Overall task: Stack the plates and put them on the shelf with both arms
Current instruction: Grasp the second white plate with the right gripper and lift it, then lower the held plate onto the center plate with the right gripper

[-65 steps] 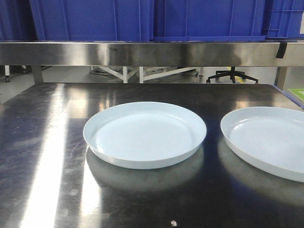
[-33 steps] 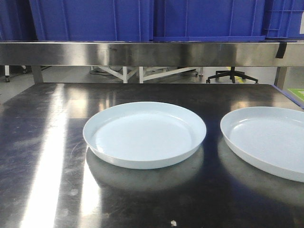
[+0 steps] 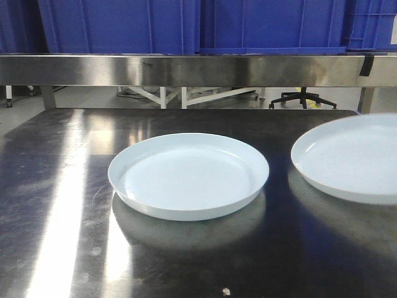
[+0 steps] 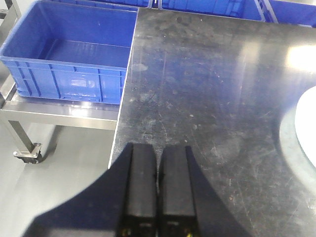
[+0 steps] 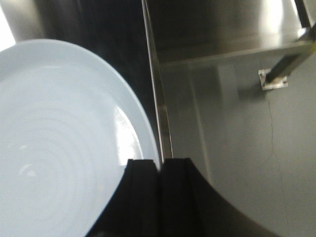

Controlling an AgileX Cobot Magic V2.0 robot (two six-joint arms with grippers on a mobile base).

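Note:
Two pale blue-white plates show in the front view. One plate [image 3: 189,175] lies flat on the dark steel table [image 3: 56,186] at the centre. The other plate [image 3: 353,158] at the right is raised and tilted, its near edge off the table. In the right wrist view my right gripper [image 5: 159,163] is shut on the rim of this plate [image 5: 59,148] at the table's right edge. My left gripper [image 4: 158,148] is shut and empty, over the table's left edge. A sliver of the centre plate [image 4: 303,133] shows at that view's right edge.
A steel shelf [image 3: 186,68] runs across the back above the table, carrying blue bins [image 3: 124,25]. A blue crate [image 4: 69,54] sits on a low steel stand left of the table. Grey floor [image 5: 237,148] lies beyond the table's right edge.
The right plate has risen off the table and tilted, its far edge now higher in the front view. The centre plate has not moved.

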